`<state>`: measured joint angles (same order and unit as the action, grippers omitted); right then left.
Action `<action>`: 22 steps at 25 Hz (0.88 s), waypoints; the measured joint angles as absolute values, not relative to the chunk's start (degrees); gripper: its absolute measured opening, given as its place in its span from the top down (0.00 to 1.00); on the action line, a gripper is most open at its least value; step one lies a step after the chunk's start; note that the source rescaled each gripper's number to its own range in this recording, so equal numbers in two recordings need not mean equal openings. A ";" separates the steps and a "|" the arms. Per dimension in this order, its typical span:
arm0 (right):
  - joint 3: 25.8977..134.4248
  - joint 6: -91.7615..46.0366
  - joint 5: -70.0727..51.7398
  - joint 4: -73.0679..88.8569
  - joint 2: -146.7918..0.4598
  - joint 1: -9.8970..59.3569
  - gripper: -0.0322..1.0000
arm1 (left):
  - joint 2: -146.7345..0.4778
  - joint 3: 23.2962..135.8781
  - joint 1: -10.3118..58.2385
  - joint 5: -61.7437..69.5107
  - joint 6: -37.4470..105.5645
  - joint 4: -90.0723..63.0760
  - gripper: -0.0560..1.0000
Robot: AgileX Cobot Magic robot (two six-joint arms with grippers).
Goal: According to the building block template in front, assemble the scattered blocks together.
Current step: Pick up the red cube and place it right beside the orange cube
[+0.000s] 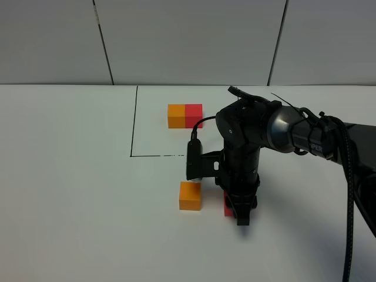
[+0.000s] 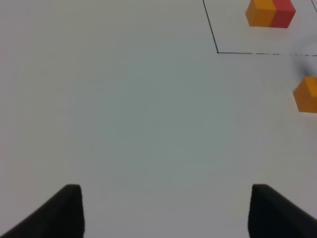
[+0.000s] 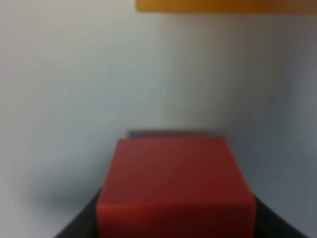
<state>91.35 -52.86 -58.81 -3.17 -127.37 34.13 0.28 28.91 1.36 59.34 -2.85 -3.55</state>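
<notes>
The building block template [image 1: 185, 116], an orange cube joined to a red cube, sits inside a thin black drawn frame; it also shows in the left wrist view [image 2: 271, 12]. The loose orange cube [image 1: 190, 195] lies in front of the frame, also seen in the left wrist view [image 2: 307, 94] and the right wrist view [image 3: 223, 5]. My right gripper [image 1: 236, 212] points down at the table, shut on the loose red cube [image 3: 176, 183], a short gap right of the orange cube. The arm hides most of the red cube [image 1: 227, 207]. My left gripper [image 2: 168, 213] is open and empty over bare table.
The black frame line [image 1: 136, 123] runs along the template's left and front. The white table [image 1: 70, 194] extends left of the cubes. A black cable [image 1: 351, 194] hangs from the right arm. Grey wall panels stand behind the table.
</notes>
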 joint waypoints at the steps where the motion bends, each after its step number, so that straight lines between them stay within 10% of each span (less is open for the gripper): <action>1: 91.34 -52.86 -58.37 -2.83 -127.58 34.13 0.96 | 0.28 28.91 1.36 59.34 -2.85 -3.55 0.45; 22: 91.52 -48.11 -53.60 -0.37 -128.67 35.33 0.96 | 0.28 28.91 1.36 59.34 -2.85 -3.55 0.45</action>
